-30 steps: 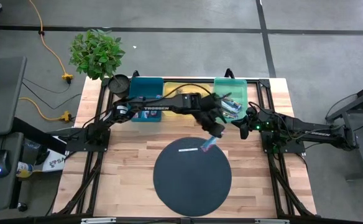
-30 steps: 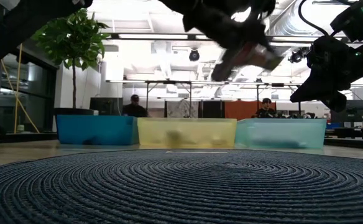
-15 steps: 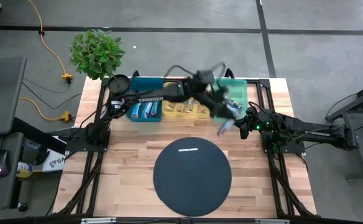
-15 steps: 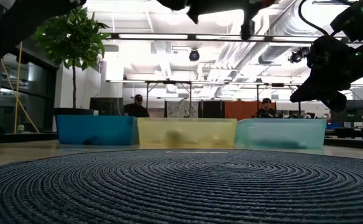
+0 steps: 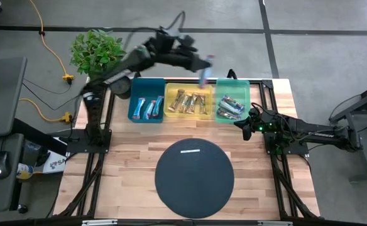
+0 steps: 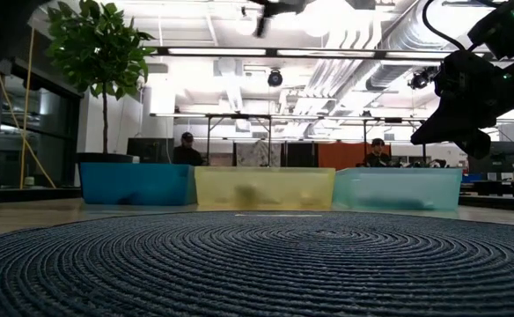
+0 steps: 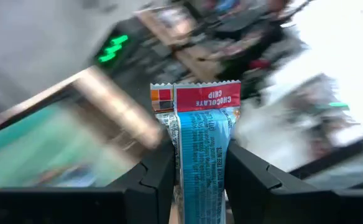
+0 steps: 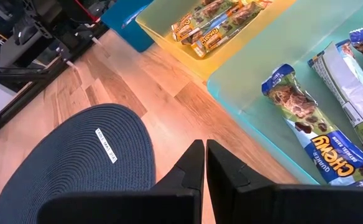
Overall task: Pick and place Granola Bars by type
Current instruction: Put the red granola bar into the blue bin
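Observation:
My left gripper (image 5: 202, 68) is raised high over the far edge of the trays, near where the yellow tray (image 5: 168, 100) meets the green tray (image 5: 220, 88), and is shut on a blue-wrapped granola bar (image 7: 200, 143) with a red end. In the low view only a bit of that arm (image 6: 273, 7) shows at the top. Blue bars (image 5: 146, 110) lie in the teal tray (image 5: 147, 85), tan bars (image 5: 190, 102) in the yellow one, silvery bars (image 5: 230, 108) in the green one. My right gripper (image 8: 204, 155) waits shut beside the green tray's near right corner. My left gripper pinches the blue bar between its two fingers (image 7: 160, 177), one on each long side of the wrapper. The red-labelled end (image 7: 197, 96) sticks out past the fingertips. The bar (image 5: 203, 76) is lifted clear, high above the trays.
A round dark woven mat (image 5: 194, 179) lies on the near middle of the wooden table (image 5: 127, 163). A potted plant (image 5: 97, 53) stands at the far left corner. People sit in the room behind (image 6: 187, 150).
My left arm has swung up from just over the mat's far right edge, rising quickly toward the far edge and a little left, carrying the blue bar still shut in its fingers. It now stands high over the far side of the trays. The right arm kept still.

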Available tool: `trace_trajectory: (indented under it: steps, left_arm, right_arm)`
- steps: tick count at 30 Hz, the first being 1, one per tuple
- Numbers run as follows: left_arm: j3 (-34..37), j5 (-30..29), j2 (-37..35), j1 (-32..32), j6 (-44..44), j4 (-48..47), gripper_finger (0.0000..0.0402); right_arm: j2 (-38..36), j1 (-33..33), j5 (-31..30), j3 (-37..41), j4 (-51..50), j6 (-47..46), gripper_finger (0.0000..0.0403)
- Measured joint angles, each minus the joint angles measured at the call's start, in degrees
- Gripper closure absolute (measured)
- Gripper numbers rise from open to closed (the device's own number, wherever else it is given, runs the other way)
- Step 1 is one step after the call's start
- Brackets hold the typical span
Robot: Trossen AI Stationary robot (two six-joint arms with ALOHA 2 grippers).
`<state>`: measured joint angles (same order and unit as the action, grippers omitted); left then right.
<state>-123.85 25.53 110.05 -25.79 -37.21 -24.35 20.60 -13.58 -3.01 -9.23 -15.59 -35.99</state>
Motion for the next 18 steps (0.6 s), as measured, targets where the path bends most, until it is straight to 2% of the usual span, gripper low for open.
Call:
trace_trajectory:
  steps: [5,9,14,18]
  left_arm:
    - [-0.04,-11.34,-8.94,-1.72,5.97,-22.22,0.0287]
    - [-0.03,-19.88,-14.2,-1.52,6.95,-35.05,0.0287]
    - [0.53,-33.33,-17.83,0.83,2.05,-49.43,0.0287]
    - [5.69,-45.84,-19.81,4.12,-5.36,-56.06,0.0287]
  right_arm:
    - [0.0,0.02,0.0,0.0,0.02,0.0,0.0402]
    - [0.0,0.0,-0.02,0.0,0.02,0.0,0.0402]
    - [0.0,0.0,0.0,0.0,0.0,0.0,0.0402]
    - [0.0,0.02,-0.01,0.0,0.0,0.0,0.0402]
